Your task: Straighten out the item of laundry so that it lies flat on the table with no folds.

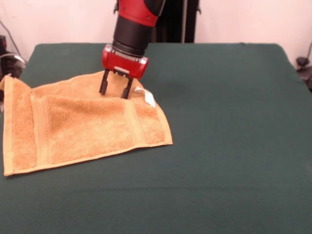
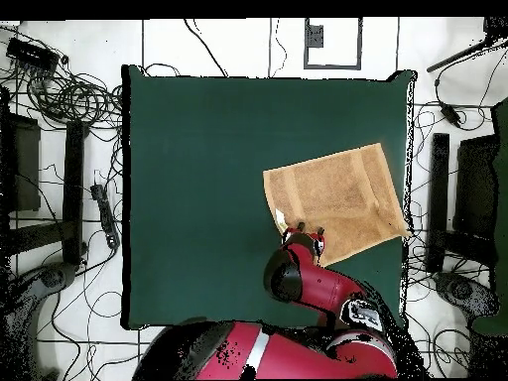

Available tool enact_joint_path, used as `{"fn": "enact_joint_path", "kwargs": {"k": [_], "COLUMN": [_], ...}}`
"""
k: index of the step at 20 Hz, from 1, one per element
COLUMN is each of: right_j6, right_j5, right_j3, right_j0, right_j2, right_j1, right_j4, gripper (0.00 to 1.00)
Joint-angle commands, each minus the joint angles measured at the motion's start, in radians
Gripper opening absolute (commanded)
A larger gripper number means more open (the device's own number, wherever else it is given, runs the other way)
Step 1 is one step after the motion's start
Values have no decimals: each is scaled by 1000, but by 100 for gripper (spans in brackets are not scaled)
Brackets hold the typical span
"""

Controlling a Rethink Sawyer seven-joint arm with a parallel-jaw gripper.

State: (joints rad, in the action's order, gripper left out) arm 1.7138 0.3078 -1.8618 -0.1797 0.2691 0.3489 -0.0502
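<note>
The orange-tan towel [image 1: 83,124] lies spread on the left part of the dark green table [image 1: 234,122]. Its left corner reaches the table's left edge. A crease runs across the towel near its far edge, and the strip beyond it looks folded or raised. The small white tag [image 1: 149,98] sticks out at the far right corner. My gripper [image 1: 115,93] points down at a tilt over the far edge, left of the tag. Its two black fingers are apart, with the tips at the cloth and nothing held between them. In the overhead view the gripper [image 2: 301,234] stands at the edge of the towel [image 2: 337,198] nearest the robot.
The towel lies close to the table's edge [image 2: 407,149] in the overhead view. Cables and equipment [image 2: 69,99] lie on the floor around the table. My red arm [image 2: 317,288] reaches in from the base side.
</note>
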Motion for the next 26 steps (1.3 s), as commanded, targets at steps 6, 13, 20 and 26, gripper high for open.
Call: {"fn": "enact_joint_path", "kwargs": {"k": [6,13,20,26], "right_j6": [189,220,251,265], "right_j5": [-186,-121,-102,-115], "right_j3": [-144,-189,-233,-262], "right_j0": [10,71,122,126], "right_j2": [-249,-214,-203,-223], "right_j1": [-95,-81,-59,-38], "right_j4": [-3,11,37,52], "gripper": [100,100,100,100]}}
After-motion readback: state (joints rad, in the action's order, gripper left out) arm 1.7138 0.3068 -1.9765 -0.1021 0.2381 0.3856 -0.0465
